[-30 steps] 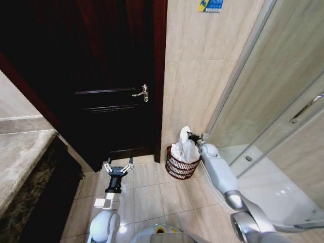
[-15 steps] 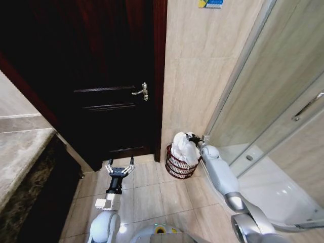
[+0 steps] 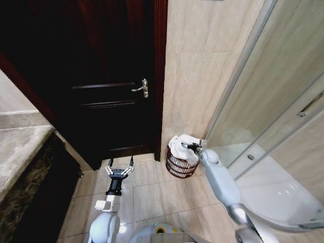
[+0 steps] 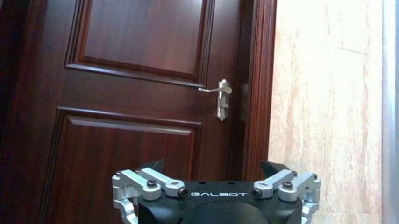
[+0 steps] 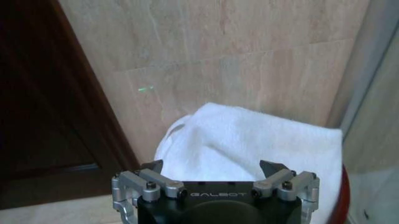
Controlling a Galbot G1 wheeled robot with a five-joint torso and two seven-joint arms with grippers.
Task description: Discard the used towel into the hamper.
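In the corner by the dark door [image 3: 101, 76], the hamper [image 3: 179, 166] sits on the floor against the tiled wall [image 3: 202, 76]. The white towel [image 3: 180, 144] is bunched on top of it, with most of it down inside the rim. The right claw [image 3: 194, 147] is at the hamper's top, right on the towel; in the right wrist view its fingers look spread with the towel [image 5: 249, 144] in front of them, so it seems to be letting go. To do this well, it should open wide, lift straight up, and not drag the cloth back out. The left claw [image 3: 119, 168] hangs open over the floor tiles, away from the hamper. A second ago the towel stood tall above the rim; now it has sunk lower and the right arm has dipped with it.
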